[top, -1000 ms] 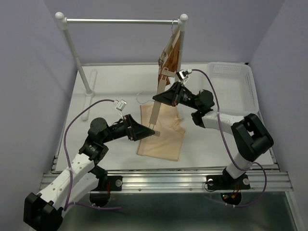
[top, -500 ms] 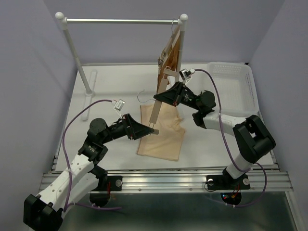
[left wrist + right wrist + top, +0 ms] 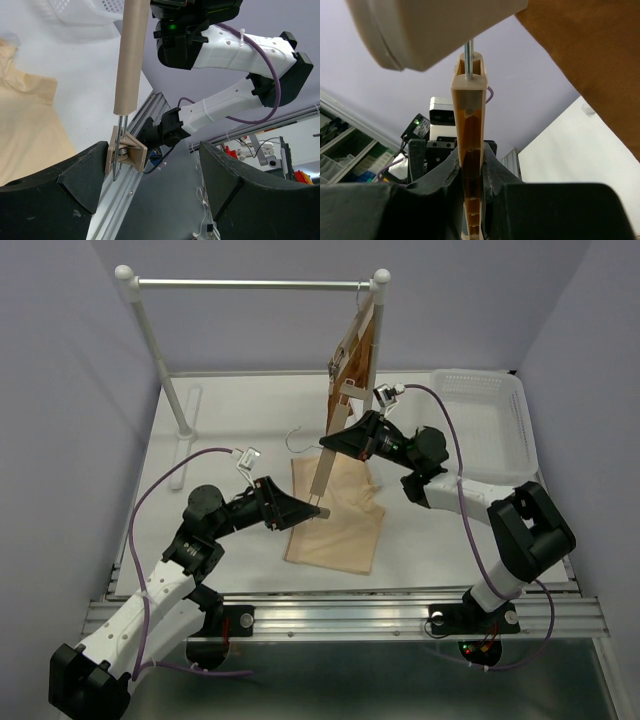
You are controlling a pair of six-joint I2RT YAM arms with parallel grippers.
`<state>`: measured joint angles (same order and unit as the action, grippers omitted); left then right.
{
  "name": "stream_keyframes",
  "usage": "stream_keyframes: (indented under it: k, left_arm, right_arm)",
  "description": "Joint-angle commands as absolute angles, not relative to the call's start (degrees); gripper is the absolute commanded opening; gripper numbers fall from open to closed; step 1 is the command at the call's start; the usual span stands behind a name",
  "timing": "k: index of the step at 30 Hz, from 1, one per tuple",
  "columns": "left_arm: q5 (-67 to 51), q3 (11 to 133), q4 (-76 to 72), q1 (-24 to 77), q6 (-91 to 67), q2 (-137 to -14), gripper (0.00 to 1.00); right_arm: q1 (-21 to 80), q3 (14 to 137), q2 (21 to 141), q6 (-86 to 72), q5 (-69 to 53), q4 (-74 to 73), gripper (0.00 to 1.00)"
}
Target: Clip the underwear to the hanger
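Wooden hanger is running lengthwise from centre frame toward upper right, and our right gripper is pinching its upper bar. Our left gripper, nearer the lower clip, is spreading wide and holding nothing, with the underwear lying just below.

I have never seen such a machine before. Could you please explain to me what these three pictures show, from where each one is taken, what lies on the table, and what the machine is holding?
The machine is two robot arms fixed at the near edge of a white table. Each arm ends in a gripper with two fingers.

The wide picture is taken from above and behind the arms. The other two come from small cameras on the wrists, so the dark shapes at their lower edges are the fingers themselves.

A pale beige piece of underwear lies flat on the table. A white basket stands at the far right, and a rail at the back carries another hanger with brown cloth.

The right gripper is shut on a wooden hanger, gripping the middle of its bar. The left gripper is open around the clip at one end; one finger seems to touch it.
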<state>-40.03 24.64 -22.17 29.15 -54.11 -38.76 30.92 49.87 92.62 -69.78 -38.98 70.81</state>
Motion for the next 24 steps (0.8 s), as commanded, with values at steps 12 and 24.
stream_keyframes:
  k: [12, 24]
  left_arm:
    - [-40.87, 28.74, -19.51, 29.53, -48.16, -39.46, 0.81]
    - [-39.20, 28.92, -20.21, 29.53, -48.16, -39.55, 0.46]
  right_arm:
    - [30.41, 54.41, 89.03, -64.69, -34.72, 54.58, 0.01]
    - [30.41, 54.49, 89.91, -65.30, -35.95, 54.58, 0.01]
